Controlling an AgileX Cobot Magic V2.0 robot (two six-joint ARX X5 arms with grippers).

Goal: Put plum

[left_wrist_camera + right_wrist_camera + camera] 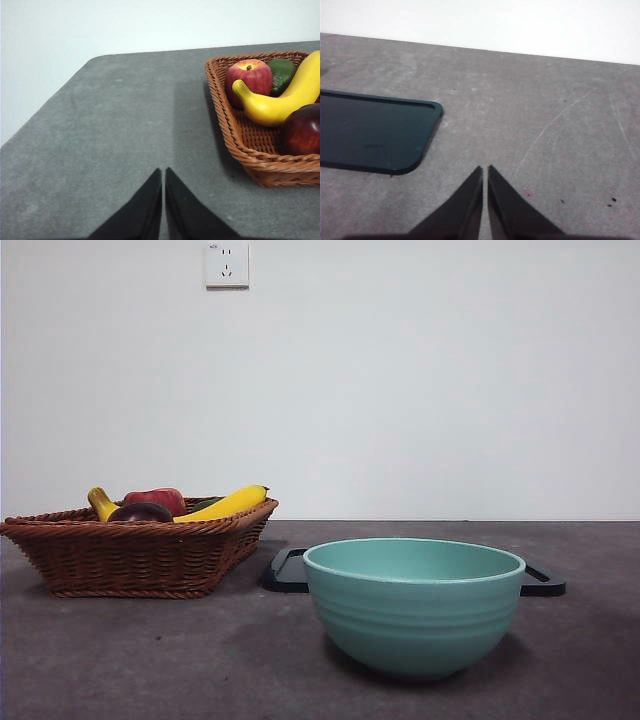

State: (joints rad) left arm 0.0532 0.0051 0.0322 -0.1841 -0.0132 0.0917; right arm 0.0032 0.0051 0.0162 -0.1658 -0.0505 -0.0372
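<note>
Grey bench fills the lower half of the front view, white wall behind with a socket at the upper left. Teal bowl sits lower centre-right, nearest the camera and upright; its inner wall is partly visible from this low angle. Behind the bowl, a flat black tray lies on the bench, its ends poking out on both sides of the bowl. Wicker basket stands at the left of the frame, apart from the tray. In the basket: yellow banana lying across the top, red apple behind, a green fruit beside the apple, and the plum, dark maroon, at the basket's near rim, just beside the banana. No arm shows in the front view. Left claw hovers over bare bench, jaws together, nothing held, basket at the right of its frame. Right claw also pinched closed and empty, over bare bench beside the tray's corner.
</note>
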